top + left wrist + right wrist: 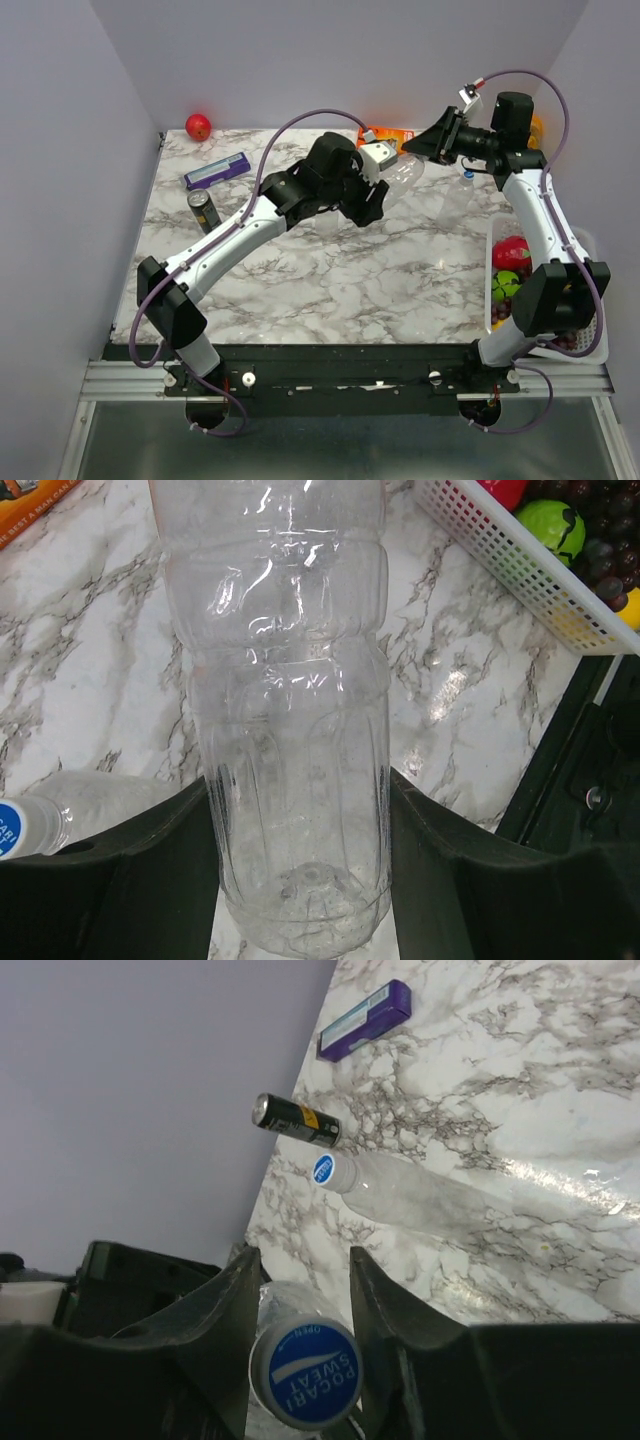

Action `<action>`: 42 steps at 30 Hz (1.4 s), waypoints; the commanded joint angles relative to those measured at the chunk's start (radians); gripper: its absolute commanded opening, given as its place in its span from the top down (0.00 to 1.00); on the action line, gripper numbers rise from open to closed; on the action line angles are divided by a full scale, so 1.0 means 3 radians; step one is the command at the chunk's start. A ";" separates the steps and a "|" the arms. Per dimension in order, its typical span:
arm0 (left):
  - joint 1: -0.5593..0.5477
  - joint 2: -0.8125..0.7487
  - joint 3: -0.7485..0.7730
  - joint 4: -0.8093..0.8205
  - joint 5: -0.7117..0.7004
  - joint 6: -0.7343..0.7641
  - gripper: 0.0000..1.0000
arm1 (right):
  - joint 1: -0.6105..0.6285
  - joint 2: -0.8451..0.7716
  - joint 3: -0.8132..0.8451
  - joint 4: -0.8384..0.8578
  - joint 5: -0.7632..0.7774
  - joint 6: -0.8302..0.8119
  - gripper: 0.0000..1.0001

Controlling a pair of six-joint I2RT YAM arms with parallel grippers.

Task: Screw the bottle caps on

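Above the far middle of the surface (330, 270), toward 12 o'clock in the top view, the clear bottle (290, 730) is held in the air. Its long axis is near level, base toward 8 o'clock, neck toward 2 o'clock. It looks empty, light, thin-walled and slick, likely to dent. The fluted lower body seems the firmer hold, and the left fingers (150, 880) clamp it there. The right fingers (225, 1310) pinch the blue cap (305, 1372) at its neck.
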 commanded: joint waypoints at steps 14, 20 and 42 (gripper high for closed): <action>0.0004 -0.0266 -0.0206 -0.0287 -0.0287 0.0591 0.01 | 0.0129 -0.0103 0.0452 -0.0186 0.0095 -0.1200 0.91; 0.0106 -0.0624 -0.0354 -0.0794 -0.0165 0.0832 0.01 | 0.0129 -0.0266 0.0254 -0.0259 0.0391 -0.1982 0.91; 0.0720 -0.0850 -0.0032 -0.0641 -0.0180 0.1124 0.01 | 0.0405 -0.0435 -0.1117 0.0421 0.1409 -0.3649 0.85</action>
